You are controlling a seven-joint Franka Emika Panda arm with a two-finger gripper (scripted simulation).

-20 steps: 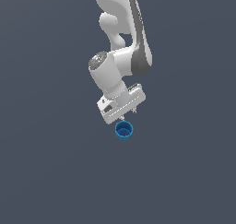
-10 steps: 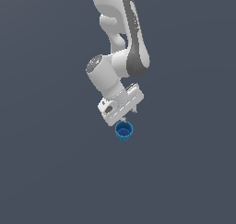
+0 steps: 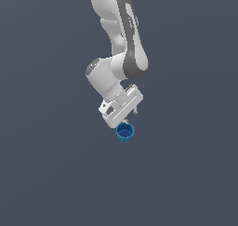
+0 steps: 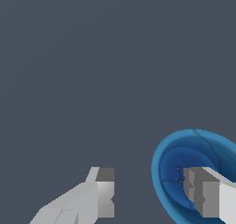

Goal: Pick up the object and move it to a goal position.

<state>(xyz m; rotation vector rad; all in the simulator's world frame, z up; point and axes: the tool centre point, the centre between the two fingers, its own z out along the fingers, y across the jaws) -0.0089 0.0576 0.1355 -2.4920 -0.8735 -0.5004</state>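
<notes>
Here the white arm (image 3: 122, 43) reaches down from the top of the exterior view, its wrist bent so the gripper (image 3: 124, 122) tilts downward toward the exterior view's right. The blue cup (image 3: 125, 132) sits right at the gripper's lower end, its hollow showing. In the wrist view the fingers (image 4: 99, 193) stand apart, spread wide: one lies outside the cup (image 4: 184, 163), clear of its rim, and the other is inside the hollow. Whether that inner finger touches the wall is unclear.
</notes>
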